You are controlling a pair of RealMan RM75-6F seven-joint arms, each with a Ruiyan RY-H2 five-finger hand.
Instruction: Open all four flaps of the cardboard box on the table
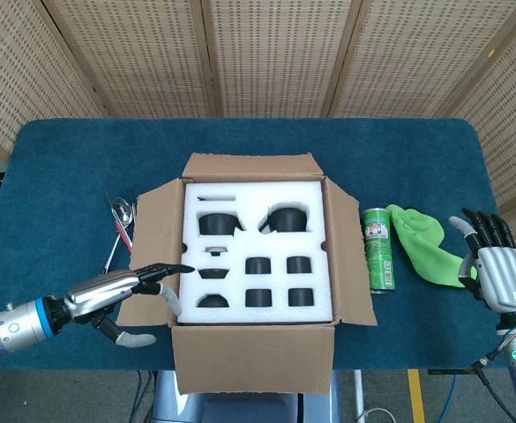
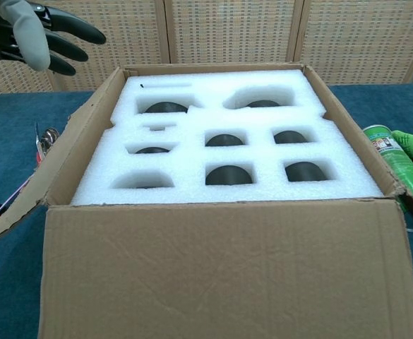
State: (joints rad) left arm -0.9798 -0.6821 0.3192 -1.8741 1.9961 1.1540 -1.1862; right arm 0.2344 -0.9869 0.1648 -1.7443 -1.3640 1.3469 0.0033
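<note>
Brown cardboard box (image 1: 256, 352) sits mid-table with its flaps spread, white foam insert (image 1: 254, 249) exposed. At its left flap, the left hand (image 1: 121, 295) reaches in flat, fingers extended and apart, holding nothing. Far right, beside a green can (image 1: 380, 249), the right hand (image 1: 494, 264) is held level, fingers spread, empty.

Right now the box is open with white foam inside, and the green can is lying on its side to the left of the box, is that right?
Not quite. The box is open with white foam inside, but the green can lies on its side to the right of the box, next to the green cloth. The head view shows this.
</note>
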